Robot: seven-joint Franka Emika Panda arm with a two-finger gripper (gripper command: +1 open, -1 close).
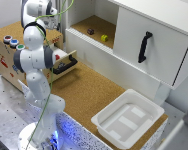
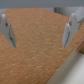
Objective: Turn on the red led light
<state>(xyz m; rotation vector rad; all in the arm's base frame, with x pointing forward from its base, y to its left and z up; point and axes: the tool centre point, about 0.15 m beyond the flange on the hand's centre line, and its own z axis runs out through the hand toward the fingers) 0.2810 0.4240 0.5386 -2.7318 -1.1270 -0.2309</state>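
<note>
The red led light [image 1: 6, 38] is a small round button on top of the wooden box [image 1: 9, 62] at the exterior view's left, with a blue one [image 1: 13, 42] and a green one [image 1: 20, 47] beside it. My hand [image 1: 44, 9] is high at the top edge of that view, behind and to the right of the lights; its fingers are not clear there. In the wrist view my gripper [image 2: 39, 31] is open and empty over the brown cork surface [image 2: 35, 50]. None of the lights shows in the wrist view.
The box's drawer [image 1: 65, 63] stands open, with a small red thing [image 1: 57, 56] at its mouth. A white cabinet holds a yellow block [image 1: 104, 37] and a dark block [image 1: 90, 31]; its door has a black handle [image 1: 144, 46]. A white bin [image 1: 126, 117] sits at the front right.
</note>
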